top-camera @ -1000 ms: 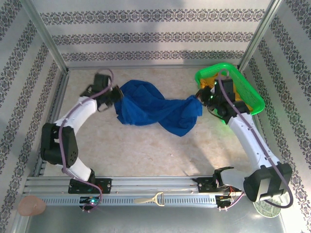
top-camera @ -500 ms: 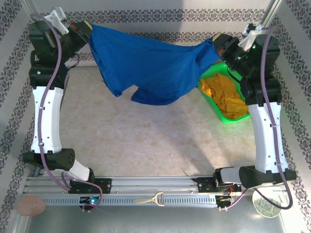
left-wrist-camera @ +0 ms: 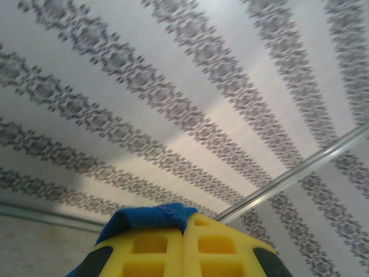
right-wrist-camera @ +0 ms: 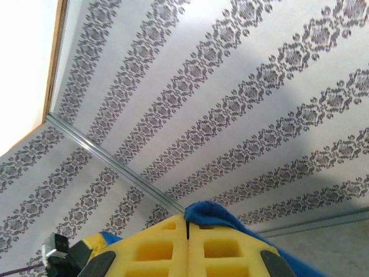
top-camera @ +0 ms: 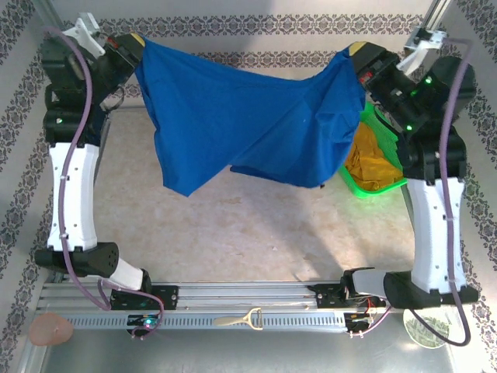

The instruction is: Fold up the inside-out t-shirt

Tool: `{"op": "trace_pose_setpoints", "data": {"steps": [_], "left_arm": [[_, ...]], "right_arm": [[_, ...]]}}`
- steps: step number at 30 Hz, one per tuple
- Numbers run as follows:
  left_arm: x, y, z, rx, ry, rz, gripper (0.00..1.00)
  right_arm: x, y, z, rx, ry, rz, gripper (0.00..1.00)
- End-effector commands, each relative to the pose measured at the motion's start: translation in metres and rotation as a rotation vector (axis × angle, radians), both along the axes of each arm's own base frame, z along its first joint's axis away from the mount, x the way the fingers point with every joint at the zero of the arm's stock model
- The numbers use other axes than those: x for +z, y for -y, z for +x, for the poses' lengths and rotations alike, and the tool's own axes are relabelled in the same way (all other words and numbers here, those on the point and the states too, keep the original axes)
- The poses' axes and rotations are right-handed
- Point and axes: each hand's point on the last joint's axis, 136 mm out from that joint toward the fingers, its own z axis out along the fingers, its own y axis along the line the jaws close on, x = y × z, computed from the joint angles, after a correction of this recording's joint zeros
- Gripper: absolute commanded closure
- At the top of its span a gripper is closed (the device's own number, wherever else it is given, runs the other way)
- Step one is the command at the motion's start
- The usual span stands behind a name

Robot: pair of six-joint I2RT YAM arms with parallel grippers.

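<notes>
The blue t-shirt [top-camera: 248, 116] hangs in the air between the two arms, which are raised high at the far side of the worktop [top-camera: 233, 241]. The left hand [top-camera: 137, 43] is clamped shut on one top corner of the cloth and the right hand [top-camera: 357, 54] on the other. In each wrist view only a small fold of blue pokes out between the closed yellow fingers.

The shirt sags in the middle, and one long flap hangs lower on the left. Its right edge hangs in front of the green basket [top-camera: 374, 192], which holds a yellow garment [top-camera: 371, 162].

The step looks like spreading the shirt out so it can be laid flat for folding. To do this well, both hands should stay level and move apart just enough to take out the sag. Pulling harder could drag the thin pinches of cloth free.

The lowering should be slow, so the hanging edge lands first and the rest is drawn smooth behind it. The right side should be kept clear of the basket, so the cloth does not land on its rim.
</notes>
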Motion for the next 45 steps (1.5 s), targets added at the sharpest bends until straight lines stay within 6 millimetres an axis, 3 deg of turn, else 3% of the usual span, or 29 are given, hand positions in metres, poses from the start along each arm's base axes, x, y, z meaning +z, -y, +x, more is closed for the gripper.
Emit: {"op": "trace_pose_setpoints", "data": {"steps": [1, 3, 6, 9, 11, 13, 18, 21, 24, 27, 30, 33, 35, 37, 40, 43, 45], "left_arm": [[-0.064, -0.015, 0.067, 0.026, -0.115, -0.028, 1.0], [-0.079, -0.017, 0.097, 0.022, -0.134, -0.03, 1.0], [-0.079, -0.021, 0.135, 0.023, -0.14, -0.01, 1.0], [-0.039, -0.028, 0.147, 0.052, -0.051, -0.039, 1.0], [-0.002, -0.035, 0.14, 0.058, 0.05, -0.132, 1.0], [0.021, -0.039, 0.127, 0.067, 0.098, -0.176, 1.0], [0.059, -0.028, 0.069, 0.042, 0.139, -0.083, 1.0], [0.056, -0.014, 0.031, 0.016, 0.104, 0.022, 1.0], [0.017, -0.006, 0.002, -0.008, 0.03, 0.069, 1.0], [-0.065, -0.009, -0.025, 0.016, -0.087, 0.059, 1.0], [-0.178, 0.002, -0.058, -0.029, -0.279, -0.001, 1.0], [-0.284, 0.024, -0.107, -0.092, -0.457, -0.038, 1.0], [-0.331, 0.037, -0.144, -0.133, -0.53, -0.017, 1.0], [-0.363, 0.04, -0.174, -0.146, -0.591, 0.01, 1.0], [-0.396, 0.041, -0.207, -0.156, -0.66, 0.002, 1.0], [-0.409, 0.038, -0.224, -0.137, -0.682, -0.013, 1.0], [-0.403, 0.037, -0.227, -0.132, -0.669, -0.02, 1.0]], "right_arm": [[-0.052, -0.018, 0.07, 0.044, -0.124, 0.004, 1.0], [-0.067, -0.027, 0.104, 0.069, -0.159, 0.004, 1.0], [-0.078, -0.05, 0.151, 0.129, -0.177, 0.003, 1.0], [-0.043, -0.071, 0.169, 0.189, -0.099, 0.014, 1.0], [-0.003, -0.071, 0.162, 0.201, 0.01, 0.09, 1.0], [0.016, -0.065, 0.16, 0.21, 0.059, 0.171, 1.0], [0.034, -0.066, 0.129, 0.2, 0.11, 0.075, 1.0], [0.022, -0.073, 0.106, 0.198, 0.088, -0.012, 1.0], [-0.02, -0.076, 0.093, 0.181, 0.009, -0.07, 1.0], [-0.098, -0.077, 0.083, 0.167, -0.132, -0.087, 1.0], [-0.21, -0.076, 0.059, 0.142, -0.333, -0.113, 1.0], [-0.33, -0.067, 0.015, 0.086, -0.532, -0.205, 1.0], [-0.401, -0.056, -0.019, 0.054, -0.652, -0.262, 1.0], [-0.452, -0.042, -0.049, 0.021, -0.756, -0.3, 1.0], [-0.493, -0.021, -0.082, -0.026, -0.853, -0.339, 1.0], [-0.506, -0.01, -0.098, -0.042, -0.891, -0.355, 1.0], [-0.504, -0.009, -0.102, -0.027, -0.895, -0.362, 0.99]]}}
